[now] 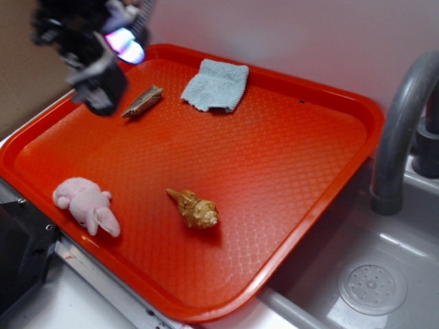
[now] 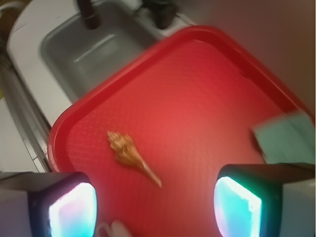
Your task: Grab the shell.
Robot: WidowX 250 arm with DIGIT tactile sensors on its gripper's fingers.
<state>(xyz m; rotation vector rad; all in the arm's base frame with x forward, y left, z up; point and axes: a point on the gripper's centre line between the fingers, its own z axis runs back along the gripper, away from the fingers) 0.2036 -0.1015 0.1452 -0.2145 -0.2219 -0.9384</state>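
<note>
The golden-tan spiral shell (image 1: 195,208) lies on the red tray (image 1: 274,171) toward its front, pointed tail aimed back left. In the wrist view the shell (image 2: 129,155) lies ahead of the jaws, tail toward me. My gripper (image 1: 103,68) hovers high over the tray's far left corner, well away from the shell. It is open and empty; its lit pads (image 2: 74,210) stand wide apart at the bottom of the wrist view (image 2: 155,210).
A pink plush (image 1: 86,204) lies at the tray's front left; a bit of it shows in the wrist view (image 2: 112,229). A dull-brown pointed sliver (image 1: 143,101) and a grey-blue cloth (image 1: 216,85) lie at the back. A grey sink (image 1: 384,274) with a faucet (image 1: 401,130) is to the right.
</note>
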